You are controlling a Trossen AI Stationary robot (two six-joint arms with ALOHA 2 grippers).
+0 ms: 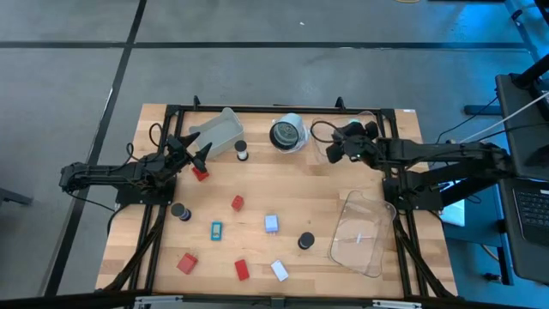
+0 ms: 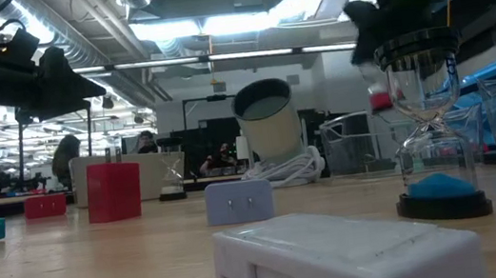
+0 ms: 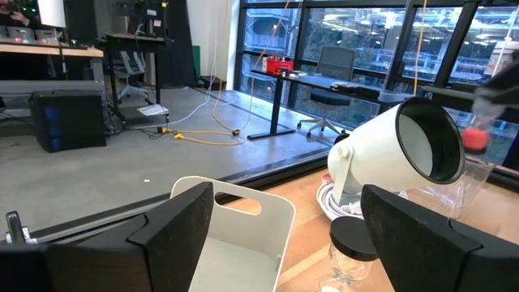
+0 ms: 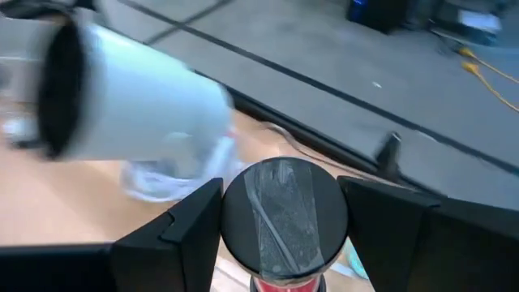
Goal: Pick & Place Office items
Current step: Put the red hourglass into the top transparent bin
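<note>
The office items lie scattered on the wooden table [image 1: 343, 184]: red blocks [image 1: 238, 202], a teal block [image 1: 217, 230], a pale-blue block [image 1: 271, 224], a white block [image 1: 280, 270] and dark-capped sand timers [image 1: 306, 241]. My left gripper [image 1: 190, 153] hovers open near the far left, beside a red block [image 1: 200, 173] and a grey tray [image 1: 219, 133]. In its wrist view the left gripper [image 3: 288, 223] faces that tray [image 3: 243, 235] and a timer [image 3: 353, 243]. My right gripper [image 1: 336, 146] is shut on a red-sand timer [image 4: 284, 215] at the far side, right of middle. My right gripper pinches the red-sand timer by its round dark end cap [image 4: 284, 203], one finger [image 4: 182, 231] on each side of it. The timer is lifted clear of the table, and its red part [image 2: 379, 98] shows below the gripper in the low view.
A white-and-black round object [image 1: 289, 135] with a coiled cable stands at the far middle, close to my right gripper. A clear tray [image 1: 360, 232] lies near the right edge. A blue-sand timer [image 2: 433, 124] and the white block [image 2: 340, 252] stand close to the low camera.
</note>
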